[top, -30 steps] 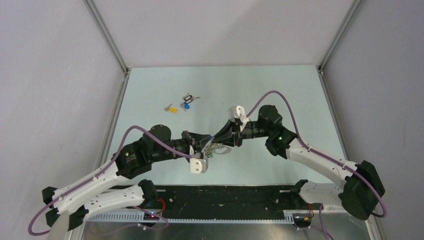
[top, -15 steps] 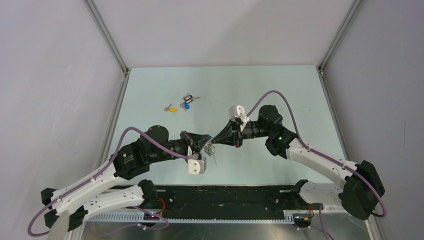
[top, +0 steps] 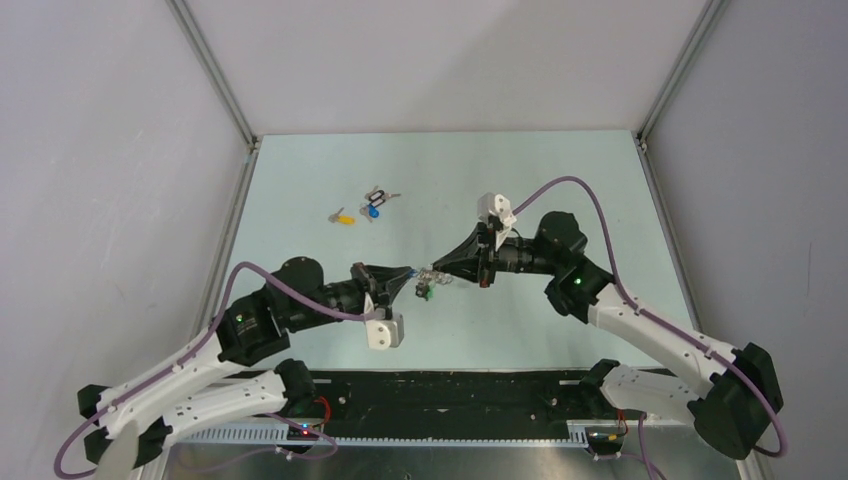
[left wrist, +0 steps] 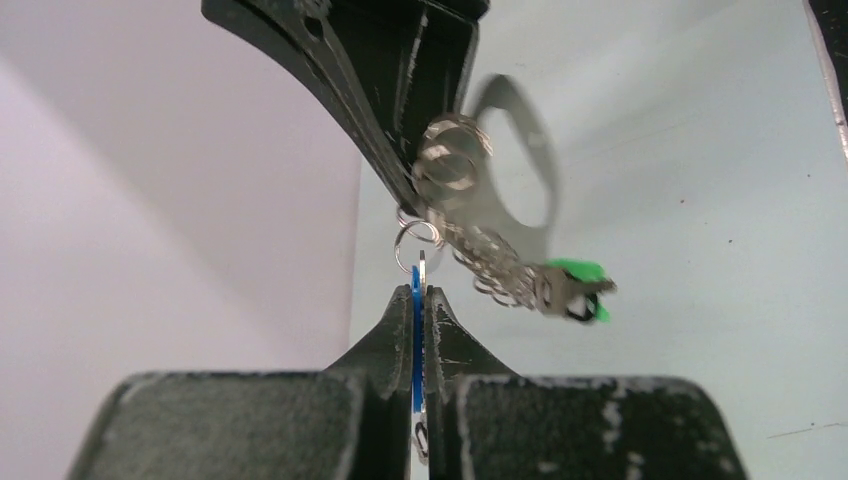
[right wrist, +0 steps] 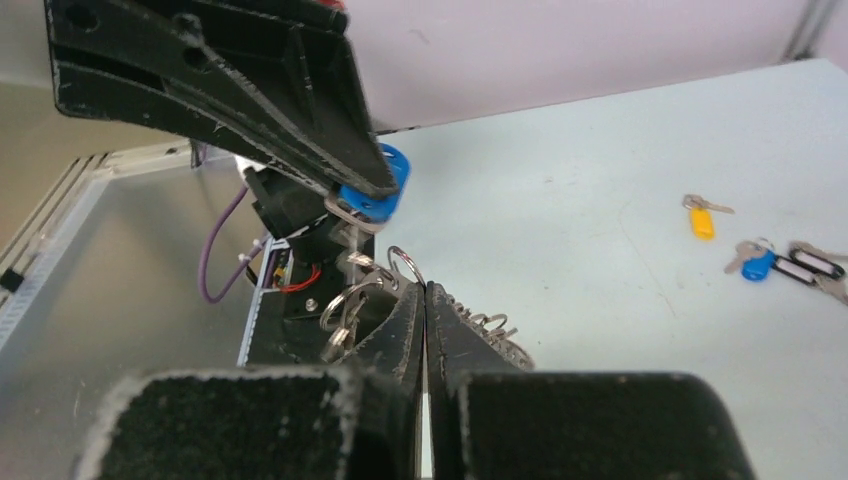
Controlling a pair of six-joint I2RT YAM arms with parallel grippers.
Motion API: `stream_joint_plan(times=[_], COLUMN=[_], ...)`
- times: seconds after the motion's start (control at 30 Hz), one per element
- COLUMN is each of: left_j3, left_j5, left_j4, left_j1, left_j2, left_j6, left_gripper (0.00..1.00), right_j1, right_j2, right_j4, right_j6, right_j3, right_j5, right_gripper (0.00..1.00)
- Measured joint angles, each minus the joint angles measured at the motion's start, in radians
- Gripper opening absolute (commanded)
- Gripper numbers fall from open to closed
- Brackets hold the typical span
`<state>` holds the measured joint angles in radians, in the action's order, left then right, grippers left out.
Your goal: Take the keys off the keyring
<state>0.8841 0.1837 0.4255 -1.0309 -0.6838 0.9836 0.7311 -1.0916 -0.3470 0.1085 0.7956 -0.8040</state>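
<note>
Left wrist: the left gripper (left wrist: 420, 292) is pinching a blue-headed key (left wrist: 416, 318) edge-on, its fingers pressing flat against both faces of the plastic head.
Right gripper: the right gripper (right wrist: 427, 300) is facing it tip to tip from the opposite side, with its fingers pressing together on the keyring (left wrist: 520, 160).
Keyring: the pale grey loop is hanging in the air between the two grippers, off the table (top: 560, 170).
Rings: a run of small split rings (left wrist: 450, 168) is trailing from the right gripper's fingertips, and a green-headed key (left wrist: 577, 285) is dangling off its lower end.
Hard to make out: the loop is showing only as a blur (the black fingers are covering its upper end), so the exact spot where it is being gripped is staying hidden. How many rings are in the chain cannot be told.
Loose keys: a yellow-headed key (top: 343, 216), a second blue-headed key (top: 373, 211) and a black tag (top: 377, 197) are lying together on the far left part of the table, well apart from both grippers.
Surface: the tabletop is showing pale blue-green and matt.
Room: plain grey walls (top: 100, 150) are closing the table in on three sides, with metal posts standing at the far corners.
</note>
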Motion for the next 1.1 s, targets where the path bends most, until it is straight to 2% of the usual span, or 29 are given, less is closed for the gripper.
stream_joint_plan(times=[0.33, 0.53, 0.63, 0.77, 0.97, 1.1], left_j3=[-0.038, -0.016, 0.026, 0.053, 0.075, 0.157], left_j5=[-0.008, -0.12, -0.24, -0.346, -0.477, -0.533], left_j4=[-0.002, -0.007, -0.033, -0.083, -0.167, -0.192], left_j1=[0.0, 0.003, 0.046, 0.163, 0.386, 0.538], left_j2=[0.021, -0.087, -0.196, -0.326, -0.512, -0.677], left_j6=[-0.071, -0.207, -0.389, -0.657, -1.074, -1.259], left_gripper=[0.0, 0.0, 0.0, 0.0, 0.0, 0.0], right_j1=[-0.029, -0.05, -0.081, -0.113, -0.12, -0.125], right_j2=[0.056, 0.095, 0.153, 0.267, 0.42, 0.451], right_j4=[-0.002, 0.059, 0.113, 0.193, 0.285, 0.329], right_j6=[0.093, 0.088, 0.074, 0.043, -0.005, -0.012], right_j3=[-0.067, -0.093, -0.098, -0.1, -0.1, -0.1], right_j5=[0.151, 0.213, 0.249, 0.302, 0.369, 0.396], right_gripper=[0.0, 0.0, 0.0, 0.0, 0.0, 0.0])
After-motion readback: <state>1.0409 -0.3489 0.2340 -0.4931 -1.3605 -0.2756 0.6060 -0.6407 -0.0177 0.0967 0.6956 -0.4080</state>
